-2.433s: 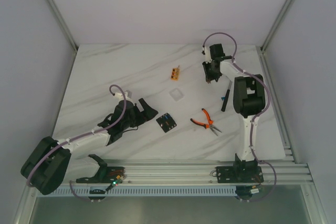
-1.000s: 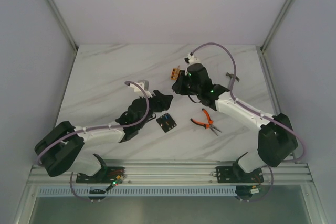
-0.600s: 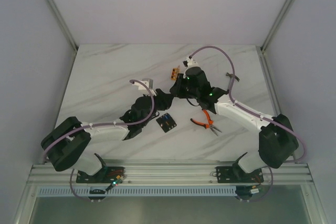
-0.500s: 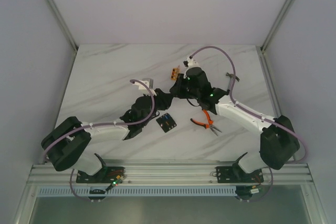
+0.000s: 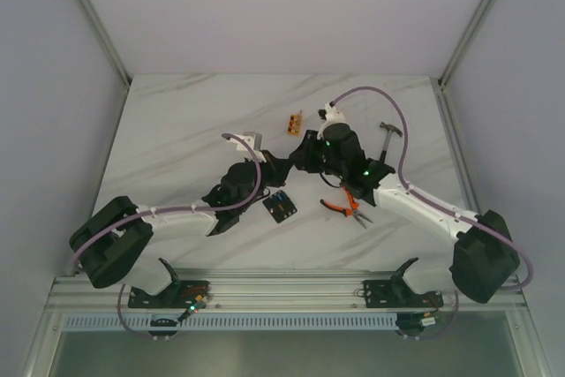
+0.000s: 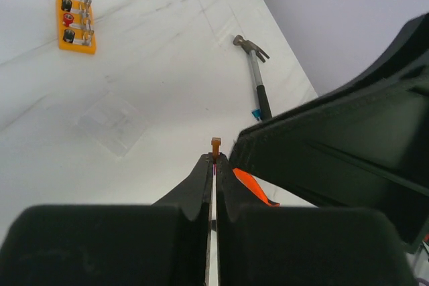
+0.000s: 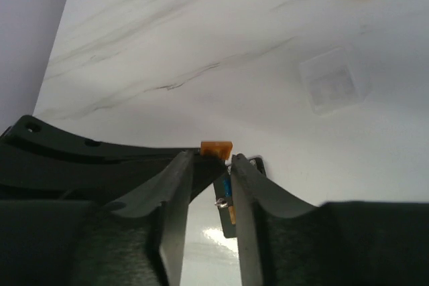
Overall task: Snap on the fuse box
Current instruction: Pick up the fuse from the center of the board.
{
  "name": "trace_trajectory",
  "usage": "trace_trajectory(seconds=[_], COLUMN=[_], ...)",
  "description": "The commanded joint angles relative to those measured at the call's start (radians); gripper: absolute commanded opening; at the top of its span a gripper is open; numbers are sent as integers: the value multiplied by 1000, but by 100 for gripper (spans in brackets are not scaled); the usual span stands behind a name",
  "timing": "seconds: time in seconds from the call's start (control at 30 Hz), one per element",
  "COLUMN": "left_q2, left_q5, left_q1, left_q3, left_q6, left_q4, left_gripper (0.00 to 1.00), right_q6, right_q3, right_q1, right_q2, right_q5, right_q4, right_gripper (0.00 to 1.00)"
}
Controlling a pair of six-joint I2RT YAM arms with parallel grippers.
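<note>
The black fuse box point(image 5: 280, 207) lies flat on the table just in front of both grippers; in the right wrist view a strip of the fuse box point(image 7: 224, 222) shows between the fingers. My left gripper point(image 5: 287, 166) point(image 6: 215, 157) is shut on a small orange fuse point(image 6: 216, 145), which sticks out past its tips. My right gripper point(image 5: 305, 161) point(image 7: 209, 159) meets it tip to tip above the table. Its jaws stand slightly apart on either side of that orange fuse point(image 7: 216, 148), with a small gap showing.
Orange-handled pliers point(image 5: 346, 204) lie right of the fuse box. An orange block point(image 5: 294, 123) point(image 6: 75, 15) sits behind the grippers. A clear plastic cover point(image 6: 114, 122) point(image 7: 333, 82) lies on the table under them. A hammer point(image 5: 391, 134) point(image 6: 255, 77) rests at the right.
My left gripper has closed on the orange fuse. The right jaws have parted a little, and the right arm's elbow has swung right, uncovering the hammer.
</note>
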Motion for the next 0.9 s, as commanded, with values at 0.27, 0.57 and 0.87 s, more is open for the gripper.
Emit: trace_trajectory(seconds=[0.27,0.57,0.87], left_q2=[-79,-129,-165], left_q5=[60,179,397], left_q1=[7,77,163], left_q3=[-47,-91,-121], left_q6=[90,102,129], left_q4=[-12,-36,5], left_gripper=[0,0,0], right_q6=[-64,-196,-316], right_q3=[-148,-195,-192], right_q1=[7,-2,-39], right_q2=[-215,-296,-305], right_q5=[37,30,-100], right_q4=[1,-20,-10], right_gripper=[54,61,60])
